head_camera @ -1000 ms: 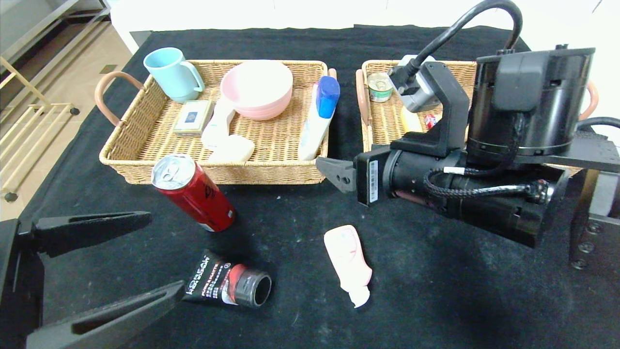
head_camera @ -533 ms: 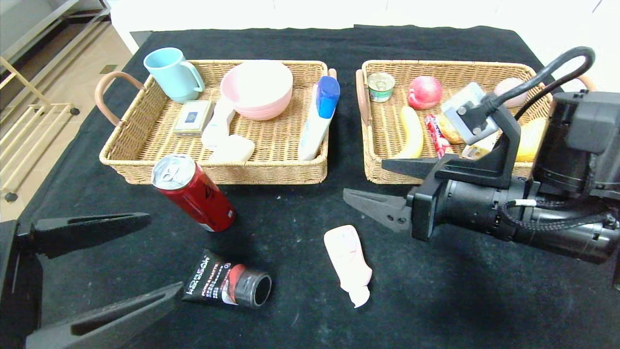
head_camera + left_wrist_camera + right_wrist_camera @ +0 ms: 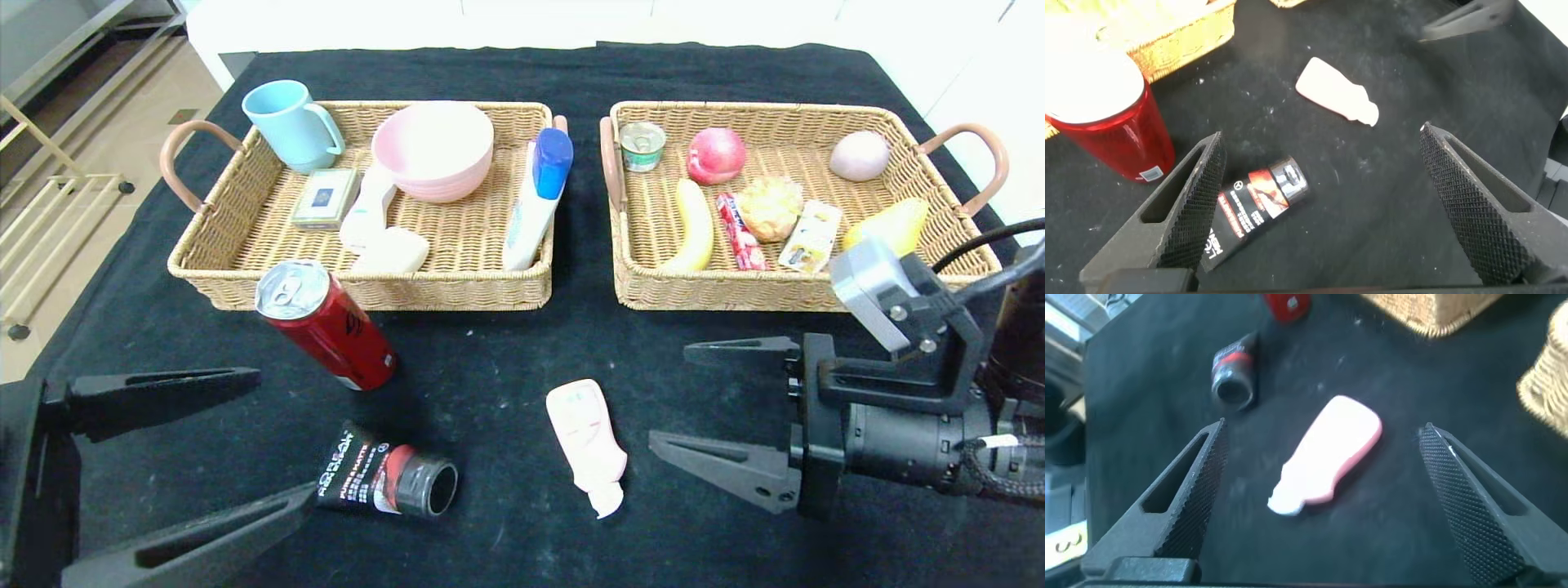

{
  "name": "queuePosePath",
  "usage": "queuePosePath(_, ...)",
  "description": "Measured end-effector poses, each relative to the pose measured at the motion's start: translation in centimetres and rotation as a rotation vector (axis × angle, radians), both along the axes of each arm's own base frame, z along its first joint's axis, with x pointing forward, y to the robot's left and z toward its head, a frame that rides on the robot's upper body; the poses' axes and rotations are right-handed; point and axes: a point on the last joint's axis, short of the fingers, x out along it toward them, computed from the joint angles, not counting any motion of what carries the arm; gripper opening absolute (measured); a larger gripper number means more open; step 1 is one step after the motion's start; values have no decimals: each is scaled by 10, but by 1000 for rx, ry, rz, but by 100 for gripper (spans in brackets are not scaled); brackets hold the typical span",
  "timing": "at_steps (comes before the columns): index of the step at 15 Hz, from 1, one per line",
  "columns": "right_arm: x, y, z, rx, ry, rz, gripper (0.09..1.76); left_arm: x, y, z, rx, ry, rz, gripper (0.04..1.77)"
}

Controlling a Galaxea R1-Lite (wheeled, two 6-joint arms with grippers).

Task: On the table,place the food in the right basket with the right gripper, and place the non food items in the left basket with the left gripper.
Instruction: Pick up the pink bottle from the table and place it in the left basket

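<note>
Clutter first: your left basket (image 3: 245,237) already has a light blue mug (image 3: 290,124), a pink bowl (image 3: 433,151), a small box (image 3: 325,198) and the white bottle with blue cap (image 3: 535,200) leaning on its right wall. Your right basket (image 3: 637,286) holds a tin (image 3: 642,145), a red apple (image 3: 716,155), a banana (image 3: 694,229), a red candy stick (image 3: 739,233), the juice carton (image 3: 810,237) and the yellow pear (image 3: 890,224).

Out on the table (image 3: 506,343), the red drink can (image 3: 326,322) stands just in front of the left basket. The black tube (image 3: 384,478) lies near the front, close by the tip of your left gripper (image 3: 204,453), whose fingers are spread wide with nothing between them. The pink squeeze bottle (image 3: 588,445) lies flat, cap toward you, apart from the tube. Your right gripper (image 3: 710,408) sits low just to its right, fingers wide apart and empty, pointed at that bottle; in the right wrist view the bottle (image 3: 1327,465) lies between them but farther out, not touched.

Black cloth is flecked with lint. Tan floor and a metal rack (image 3: 49,204) show off the left edge
</note>
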Motion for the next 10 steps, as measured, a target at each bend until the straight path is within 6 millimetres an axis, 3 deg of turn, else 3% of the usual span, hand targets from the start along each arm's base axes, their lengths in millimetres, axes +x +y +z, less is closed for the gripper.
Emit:
queuePosePath(6,-13,-21,-21,51,-71,27,170,4,-2,-1,12,10,26,172)
queuePosePath(10,-25,-28,-46,21,-13,42,170,5,-3,-2,22,13,48,172)
